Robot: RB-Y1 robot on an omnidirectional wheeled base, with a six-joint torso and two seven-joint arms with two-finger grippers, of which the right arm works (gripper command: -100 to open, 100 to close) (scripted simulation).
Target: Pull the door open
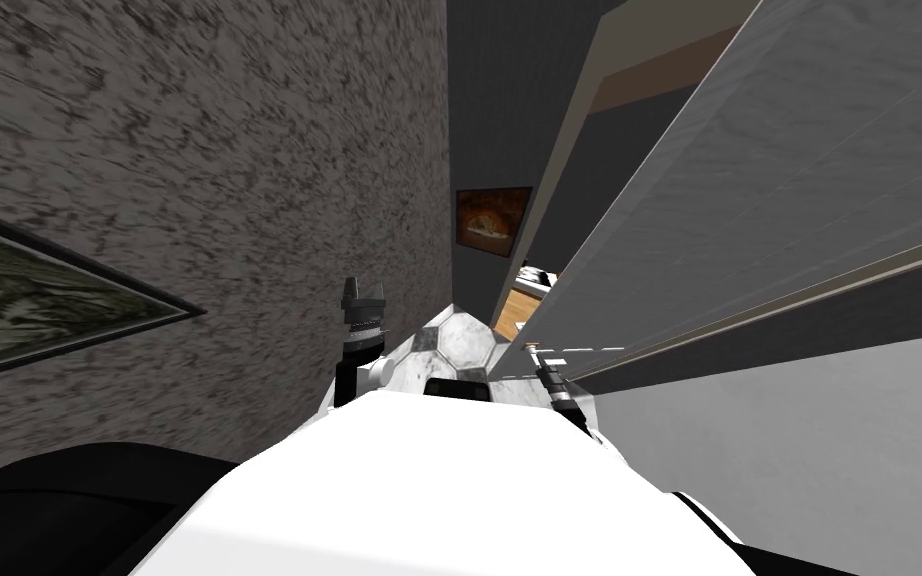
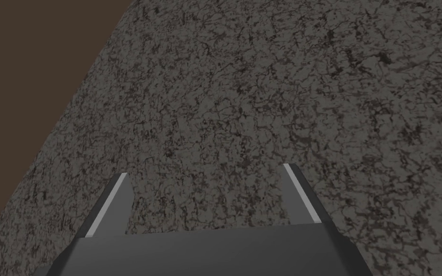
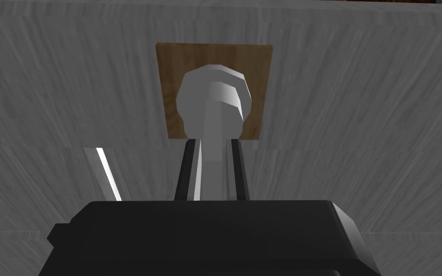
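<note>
1. Right gripper (image 3: 213, 143) is clamped on the handle (image 3: 215, 96), whose lever runs straight back between the fingers.
2. The door (image 1: 749, 200) stands at the robot's right, nearest that arm.
3. Left gripper (image 2: 204, 170) hangs spread and empty.

The door (image 1: 749, 200), at the robot's 2 o'clock, runs out past the head view's top and right edges. The right gripper (image 1: 539, 358) at its face is too small there to read. In the right wrist view the handle (image 3: 215, 105) has its near end hidden behind the gripper's dark body, the fingers (image 3: 189, 167) cover its sides, and its round base hides the middle of the brown plate (image 3: 167, 72). At 9 o'clock a framed picture (image 1: 29, 300) is cut by the edge. At 12 o'clock, the objects in the gap (image 1: 527, 295) beside the door are too small to name.
</note>
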